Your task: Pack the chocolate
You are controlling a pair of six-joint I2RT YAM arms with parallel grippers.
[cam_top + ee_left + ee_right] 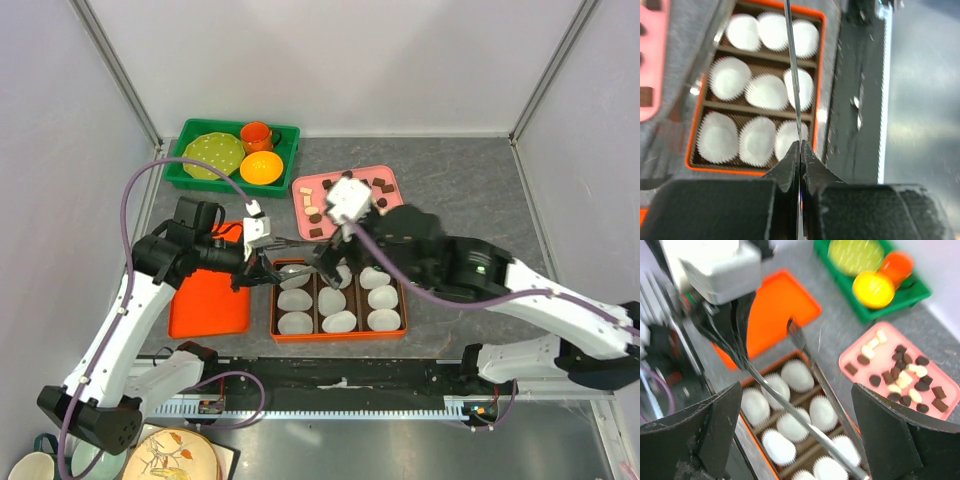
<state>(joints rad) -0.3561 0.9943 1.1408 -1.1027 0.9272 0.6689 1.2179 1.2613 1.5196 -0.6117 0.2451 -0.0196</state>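
The chocolate (pixel 313 214) lies as many small dark, reddish and cream pieces on a pink tray (pixel 392 180), also in the right wrist view (pixel 900 376). My left gripper (pixel 800 146) is shut on metal tweezers (pixel 792 75), which reach right over an orange box (pixel 272 305) of white paper cups (pixel 338 321). My right gripper (pixel 795 440) is open wide above the box, with the tweezers (pixel 800 416) running between its fingers without touching them. In the top view the left gripper (pixel 262 255) and right gripper (pixel 335 258) are close together over the box's far edge.
An orange lid (pixel 210 295) lies left of the box. A green bin (pixel 190 170) at the back left holds a green plate, an orange cup and a yellow bowl. Grey walls close in the sides and back.
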